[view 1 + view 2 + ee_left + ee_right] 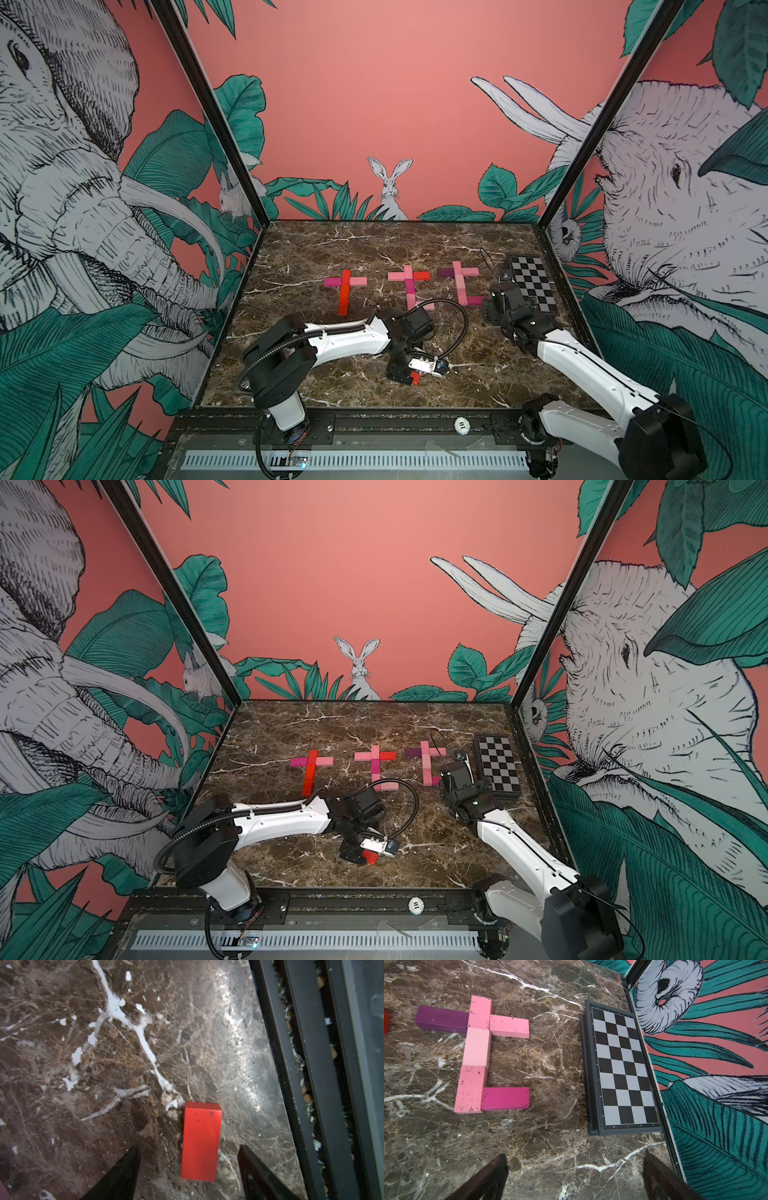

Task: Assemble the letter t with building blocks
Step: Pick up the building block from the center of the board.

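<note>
Left end effector (188, 1147) straddles lone red block (200, 1142) lying flat on bench (83, 1064) near front edge, jaws spread, gap either side, visible only in left wrist view; top views mostly hide block. Right end effector (575, 1153) released, empty, near checkered board (623, 1064). Row of three block t-shapes (409, 286) mid-bench, all three only in top views

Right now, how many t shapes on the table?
3, in a row: red-stemmed t on the left, middle t partly behind the left arm, pink t beside the checkered board. No others show.
</note>
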`<state>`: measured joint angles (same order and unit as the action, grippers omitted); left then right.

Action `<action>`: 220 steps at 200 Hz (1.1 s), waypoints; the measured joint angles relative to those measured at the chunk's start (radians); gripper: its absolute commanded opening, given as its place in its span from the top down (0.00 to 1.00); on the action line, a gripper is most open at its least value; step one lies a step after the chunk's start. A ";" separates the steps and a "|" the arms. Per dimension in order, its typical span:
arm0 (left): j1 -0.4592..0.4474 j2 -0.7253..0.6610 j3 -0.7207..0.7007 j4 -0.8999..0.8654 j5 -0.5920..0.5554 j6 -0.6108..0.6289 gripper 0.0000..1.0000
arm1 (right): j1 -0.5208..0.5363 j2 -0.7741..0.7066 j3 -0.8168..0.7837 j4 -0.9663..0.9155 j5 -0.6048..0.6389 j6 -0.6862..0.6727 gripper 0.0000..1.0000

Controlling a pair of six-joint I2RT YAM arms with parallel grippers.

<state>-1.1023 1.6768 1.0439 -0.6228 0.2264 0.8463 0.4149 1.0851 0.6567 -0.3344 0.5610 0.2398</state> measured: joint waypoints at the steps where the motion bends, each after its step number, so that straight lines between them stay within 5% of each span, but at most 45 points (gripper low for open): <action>1: 0.000 0.000 0.000 0.000 0.000 0.000 0.24 | 0.000 0.000 0.000 0.000 0.000 0.000 0.01; 80: -0.027 0.053 -0.023 0.024 -0.048 -0.003 0.33 | -0.006 -0.022 -0.002 0.000 0.008 0.011 0.02; 140: -0.031 0.088 0.012 0.005 -0.093 -0.011 0.78 | -0.010 -0.022 -0.002 0.000 0.008 0.018 0.01; 220: -0.005 0.071 0.000 0.005 -0.139 -0.013 0.79 | -0.011 -0.022 -0.002 0.000 0.006 0.019 0.01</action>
<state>-1.1069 1.7481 1.0435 -0.6182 0.0872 0.8333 0.4034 1.0634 0.6552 -0.3340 0.5671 0.2584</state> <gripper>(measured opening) 0.322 0.985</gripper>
